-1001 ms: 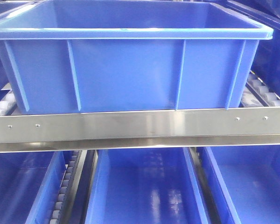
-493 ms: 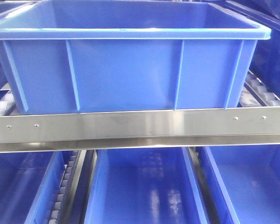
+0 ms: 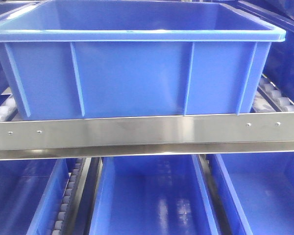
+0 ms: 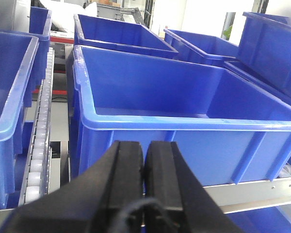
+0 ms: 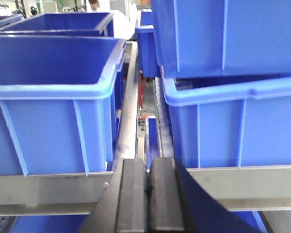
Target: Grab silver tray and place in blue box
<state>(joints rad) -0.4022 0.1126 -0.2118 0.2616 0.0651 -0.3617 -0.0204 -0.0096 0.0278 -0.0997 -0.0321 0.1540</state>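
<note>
The blue box (image 3: pixel 132 73) fills the front view, standing on a shelf behind a steel rail. It also shows ahead of my left gripper (image 4: pixel 144 145), as the blue box (image 4: pixel 184 97) with its visible inside walls bare, and at the left of the right wrist view as the blue box (image 5: pixel 48 73). My left gripper is shut with nothing between its black fingers, just before the box's near wall. My right gripper (image 5: pixel 148 162) is shut too, facing the gap between that box and its right neighbour. The silver tray is out of view.
A steel rail (image 3: pixel 147 132) crosses the front of the shelf. Roller tracks (image 4: pixel 36 155) run beside the box. More blue crates stand to the left (image 4: pixel 9 97), behind (image 4: pixel 121 34), stacked on the right (image 5: pixel 228 34) and on the lower shelf (image 3: pixel 152 196).
</note>
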